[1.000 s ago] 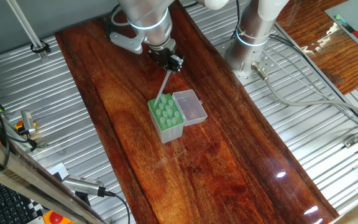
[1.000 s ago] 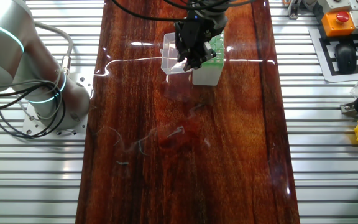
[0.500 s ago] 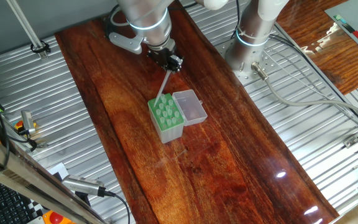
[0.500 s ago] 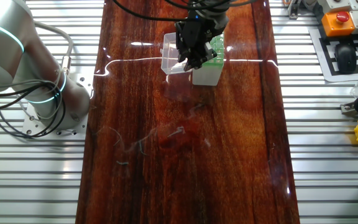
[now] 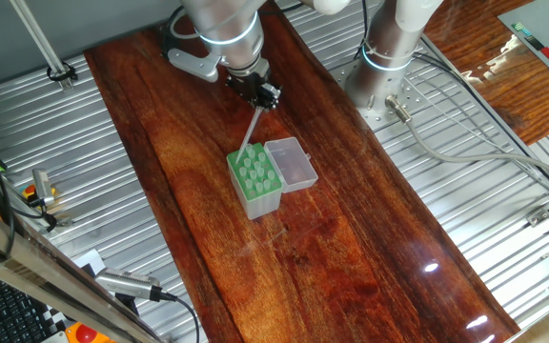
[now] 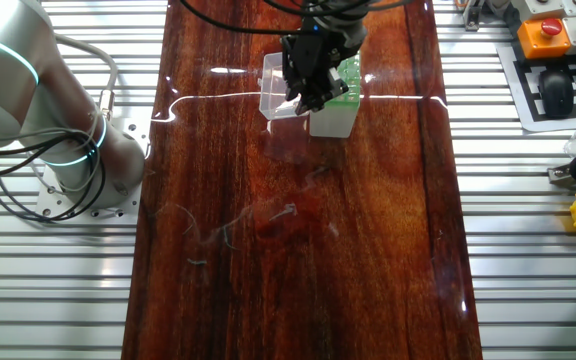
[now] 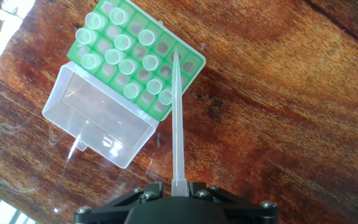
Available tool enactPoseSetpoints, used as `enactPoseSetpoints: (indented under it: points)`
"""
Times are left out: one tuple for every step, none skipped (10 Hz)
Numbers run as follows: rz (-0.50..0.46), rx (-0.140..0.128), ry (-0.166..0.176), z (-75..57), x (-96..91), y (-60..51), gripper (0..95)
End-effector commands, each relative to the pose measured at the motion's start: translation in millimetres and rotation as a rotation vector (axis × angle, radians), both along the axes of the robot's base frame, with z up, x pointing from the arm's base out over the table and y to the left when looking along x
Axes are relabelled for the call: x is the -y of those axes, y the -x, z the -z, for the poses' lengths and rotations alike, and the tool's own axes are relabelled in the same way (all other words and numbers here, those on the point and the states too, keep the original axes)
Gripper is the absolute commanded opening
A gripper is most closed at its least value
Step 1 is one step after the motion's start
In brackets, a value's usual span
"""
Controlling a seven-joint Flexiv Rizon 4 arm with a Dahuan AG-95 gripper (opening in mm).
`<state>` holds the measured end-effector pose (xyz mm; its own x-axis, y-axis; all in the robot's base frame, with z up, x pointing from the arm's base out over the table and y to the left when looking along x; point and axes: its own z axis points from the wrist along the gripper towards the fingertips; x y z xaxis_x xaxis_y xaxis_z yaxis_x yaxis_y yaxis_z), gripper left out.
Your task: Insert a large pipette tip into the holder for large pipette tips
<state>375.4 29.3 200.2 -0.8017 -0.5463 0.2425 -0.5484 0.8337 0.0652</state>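
Gripper clamps the large pipette tip (point over the holder); slight misalignment would strike the grid.

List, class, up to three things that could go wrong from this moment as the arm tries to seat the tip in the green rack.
1. The large pipette tip ends near the rack's edge row; slightly off, it could hit the grid wall between holes and bend.
2. Many holes in the holder already hold tips, so it might strike one.
3. The gripper pinches only the wide end, so the tip could tilt.
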Motion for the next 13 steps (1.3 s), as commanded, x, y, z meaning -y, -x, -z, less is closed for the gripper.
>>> enactPoseSetpoints:
  points:
    - [0.001, 0.002, 0.0, 0.1, 1.4, 0.5, 19.0]
    - [0.001, 0.003, 0.001, 0.2, 2.0, 0.5, 19.0]
    - [0.001, 0.004, 0.0, 1.1, 3.6, 0.7, 19.0]
    - [0.0, 0.005, -0.001, 2.0, 4.2, 0.7, 19.0]
    - [0.0, 0.006, 0.0, 2.5, 4.3, 0.7, 19.0]
    - [0.0, 0.006, 0.001, 2.7, 4.3, 0.7, 19.0]
    - [-0.003, 0.007, 0.001, 2.8, 4.3, 0.6, 0.0]
    - [-0.003, 0.008, 0.001, 2.7, 4.3, 0.5, 0.0]
    - [-0.003, 0.008, 0.001, 2.7, 4.3, 0.5, 0.0]
    - [-0.003, 0.007, 0.002, 2.5, 4.2, 0.3, 0.0]
    - [-0.003, 0.002, 0.003, 1.9, 4.0, -0.1, 0.0]
    - [-0.003, -0.002, 0.004, 1.4, 3.9, -0.5, 0.0]
    - [0.005, -0.014, 0.006, 0.0, 3.6, -1.1, 0.0]
